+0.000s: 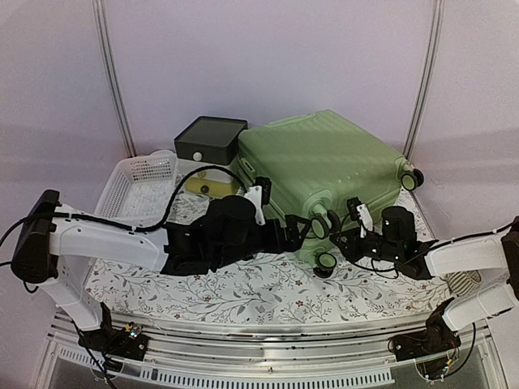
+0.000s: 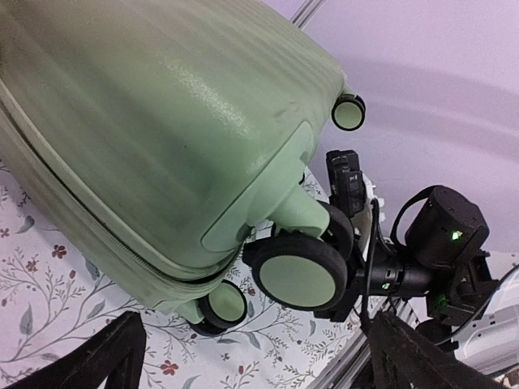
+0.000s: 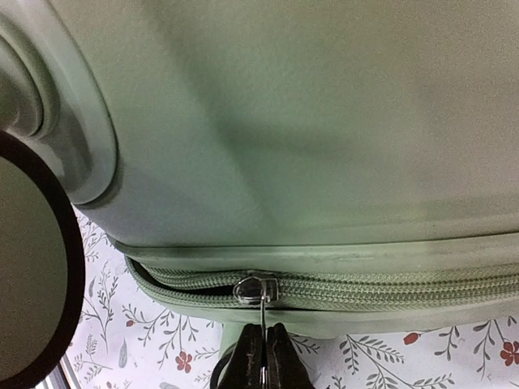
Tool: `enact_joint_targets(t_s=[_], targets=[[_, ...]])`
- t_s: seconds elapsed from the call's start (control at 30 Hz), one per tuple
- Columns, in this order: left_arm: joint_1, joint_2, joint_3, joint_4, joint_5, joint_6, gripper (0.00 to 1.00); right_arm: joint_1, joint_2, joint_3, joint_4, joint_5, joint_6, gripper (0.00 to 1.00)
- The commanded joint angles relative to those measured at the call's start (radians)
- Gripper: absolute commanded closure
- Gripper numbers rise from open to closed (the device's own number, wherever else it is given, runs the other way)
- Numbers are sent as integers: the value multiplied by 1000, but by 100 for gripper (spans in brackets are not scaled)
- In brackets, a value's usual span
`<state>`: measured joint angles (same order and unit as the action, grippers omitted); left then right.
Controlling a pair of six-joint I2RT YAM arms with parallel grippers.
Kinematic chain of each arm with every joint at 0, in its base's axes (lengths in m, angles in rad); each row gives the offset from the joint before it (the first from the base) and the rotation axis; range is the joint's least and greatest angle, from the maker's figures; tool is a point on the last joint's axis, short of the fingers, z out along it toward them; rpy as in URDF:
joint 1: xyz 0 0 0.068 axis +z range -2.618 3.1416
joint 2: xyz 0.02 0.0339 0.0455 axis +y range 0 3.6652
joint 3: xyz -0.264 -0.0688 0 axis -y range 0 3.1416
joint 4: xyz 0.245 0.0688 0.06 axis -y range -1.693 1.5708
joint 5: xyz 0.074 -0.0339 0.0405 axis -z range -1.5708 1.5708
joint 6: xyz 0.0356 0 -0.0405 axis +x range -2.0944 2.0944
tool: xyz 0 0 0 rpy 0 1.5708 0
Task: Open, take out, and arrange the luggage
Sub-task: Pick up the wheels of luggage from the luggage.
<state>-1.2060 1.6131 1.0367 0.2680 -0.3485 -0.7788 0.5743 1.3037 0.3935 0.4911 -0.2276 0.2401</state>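
Light-green hard plastic, ribbed and faintly glossy: luggage (image 1: 324, 174) flat on its broad side, right of centre on floral tablecloth (image 1: 243, 292), shut, contents hidden. Three round black casters (image 2: 298, 271) with green hubs counted at near end. Woven green zipper along seam, short dark gap beside metal slider. Right gripper (image 3: 263, 356) pinched tight on thin zipper pull (image 3: 264, 312). Left gripper (image 2: 258, 324) spread wide, close to casters, gripping nothing. Behind, at left: one white mesh basket (image 1: 138, 186), one square dark-lidded box (image 1: 209, 138), lid on, just beside luggage.
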Motion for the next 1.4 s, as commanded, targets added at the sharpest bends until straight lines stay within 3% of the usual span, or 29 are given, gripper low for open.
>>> enact_joint_targets(t_s=[0.0,0.23,0.4,0.63,0.9,1.1,1.37], targets=[[-54,64,89,-96,-133,-142,2,-27,32,32,-43,22,-21,98],[-58,164,247,-226,-134,-295,2,-28,2,28,-47,6,-22,98],[-52,221,328,-227,-103,-296,2,-28,-13,21,-55,6,-25,98],[-11,327,460,-375,-1,-413,2,-28,-28,14,-59,6,-24,98],[32,323,364,-159,131,-401,6,-28,-45,4,-69,7,-23,98],[54,314,311,-99,143,-395,28,-27,-57,2,-100,45,-26,98],[79,255,207,-41,101,-355,65,-31,-106,-3,-163,246,8,98]])
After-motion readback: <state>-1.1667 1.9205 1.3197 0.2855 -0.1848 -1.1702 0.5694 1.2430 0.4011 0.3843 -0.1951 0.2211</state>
